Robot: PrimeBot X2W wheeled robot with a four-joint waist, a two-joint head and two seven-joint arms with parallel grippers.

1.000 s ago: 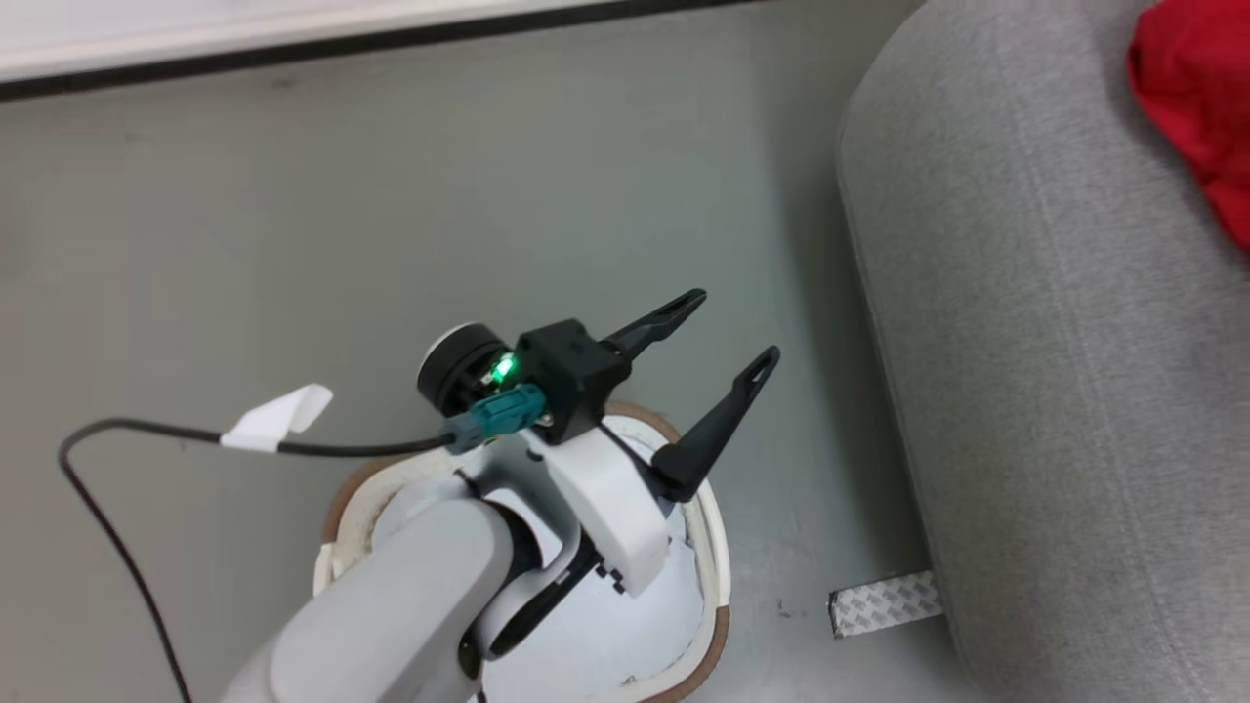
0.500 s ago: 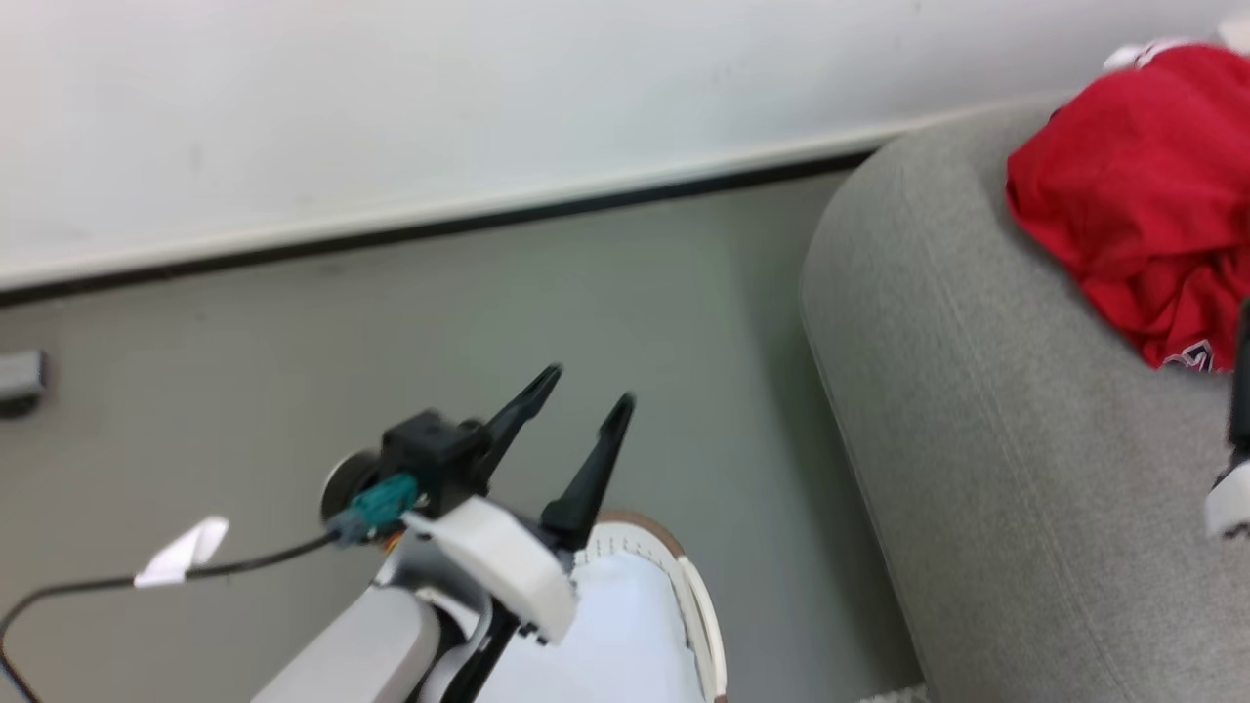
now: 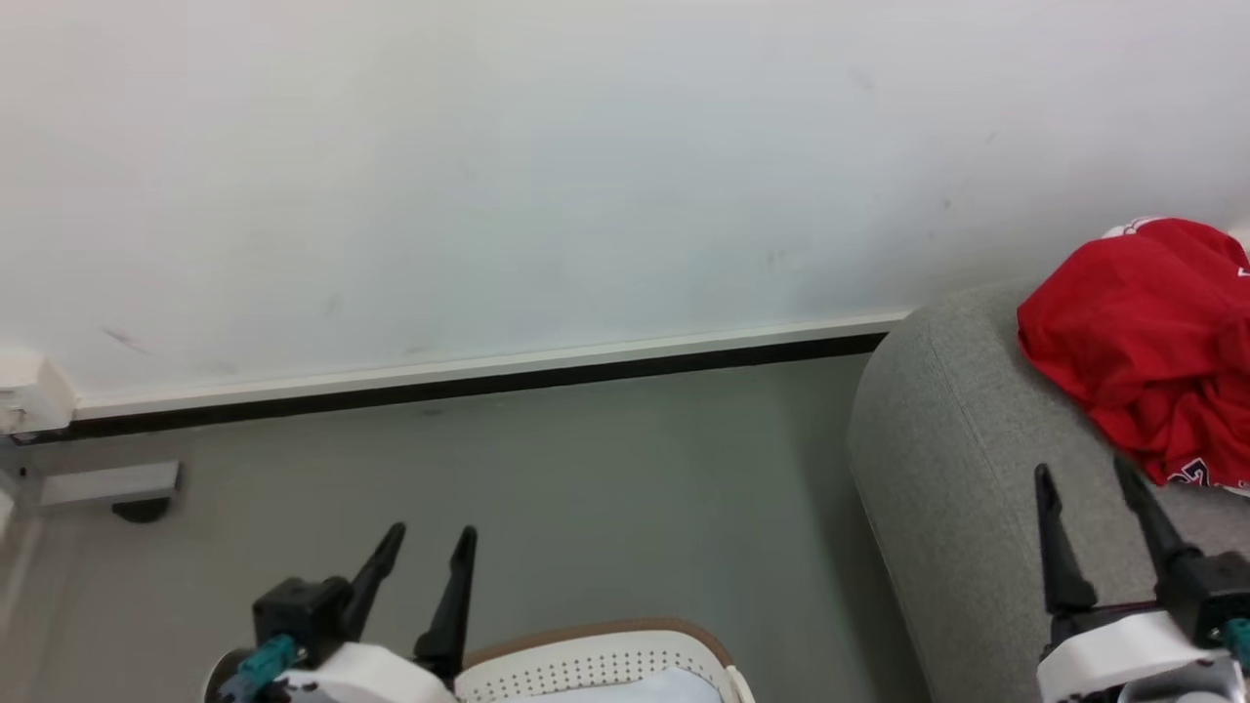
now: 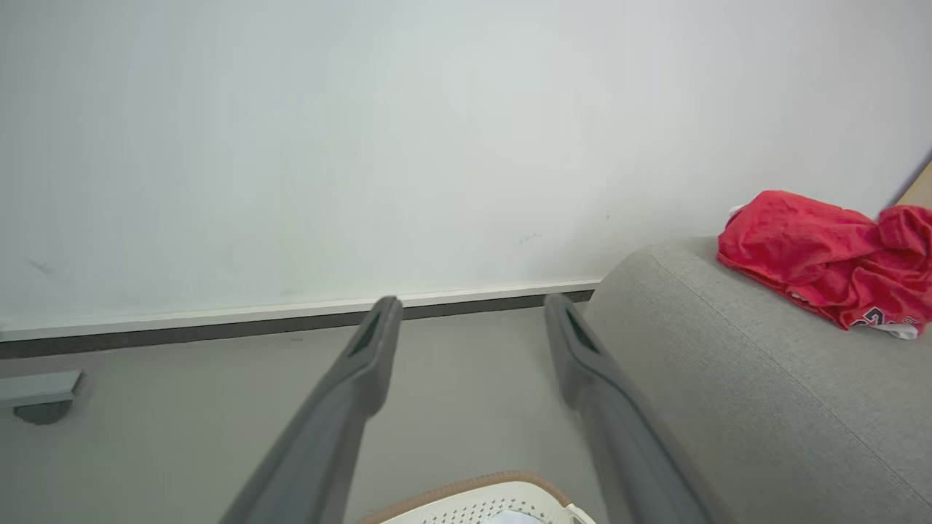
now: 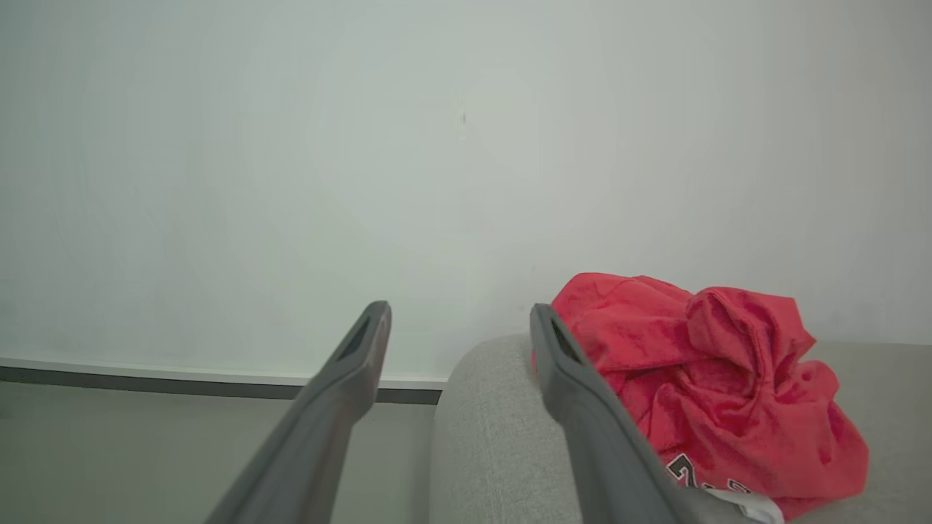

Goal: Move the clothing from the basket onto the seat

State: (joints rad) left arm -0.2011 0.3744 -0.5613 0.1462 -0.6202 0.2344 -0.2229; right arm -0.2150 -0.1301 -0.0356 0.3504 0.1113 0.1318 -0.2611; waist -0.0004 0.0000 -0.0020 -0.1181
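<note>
The clothing (image 3: 1138, 332) is a soft, bright red jersey crumpled into a rumpled heap on top of the seat (image 3: 952, 469). The seat is a light grey sofa of woven fabric with a rounded, padded edge, at the right of the scene. The heap is too bunched to show a clear long axis or heading. Dark white-edged numerals and a strip of white trim show along its near edge. The right end effector (image 3: 1083, 469) stands with its two long dark fingers spread wide and empty. It is over the seat, just near and slightly left of the jersey and apart from it. The left end effector (image 3: 432, 533), also wide and empty, is well to the left over the smooth grey floor (image 3: 605, 459). Just to its right is the basket (image 3: 586, 659), cream-white perforated plastic with a curved brown rim. A pale cloth (image 3: 649, 686) lies inside it.
</note>
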